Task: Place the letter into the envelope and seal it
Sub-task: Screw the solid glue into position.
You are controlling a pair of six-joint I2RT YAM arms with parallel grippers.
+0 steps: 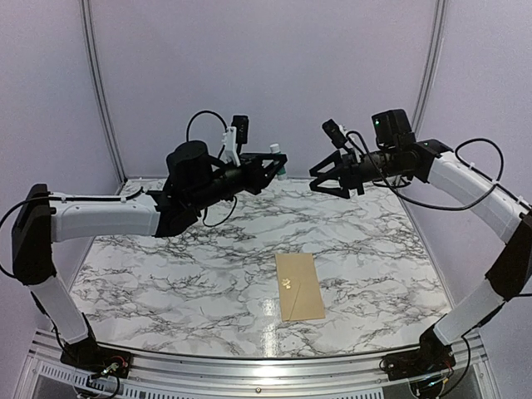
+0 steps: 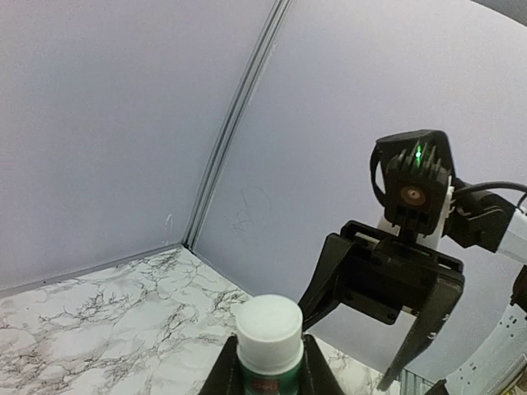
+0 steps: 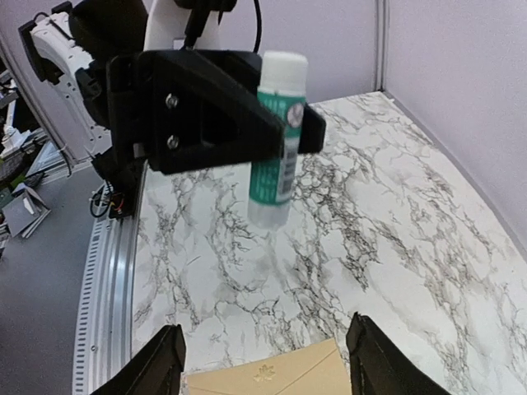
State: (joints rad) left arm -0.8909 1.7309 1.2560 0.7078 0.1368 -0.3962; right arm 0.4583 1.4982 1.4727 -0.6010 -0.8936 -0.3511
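Note:
The tan envelope (image 1: 299, 285) lies flat on the marble table, near the front, right of centre. Its flap is folded down, with a small gold leaf mark on it. Its top edge shows in the right wrist view (image 3: 272, 377). The letter is not in view. My left gripper (image 1: 278, 163) is raised high at the back and shut on a green glue stick with a white cap (image 2: 268, 333), which also shows in the right wrist view (image 3: 274, 140). My right gripper (image 1: 329, 183) is open and empty, raised just right of the glue stick and facing it.
The marble table (image 1: 166, 266) is closed in by pale walls at the back and both sides. A metal rail (image 1: 249, 370) runs along the near edge. Both arms hang high above the back half of the table.

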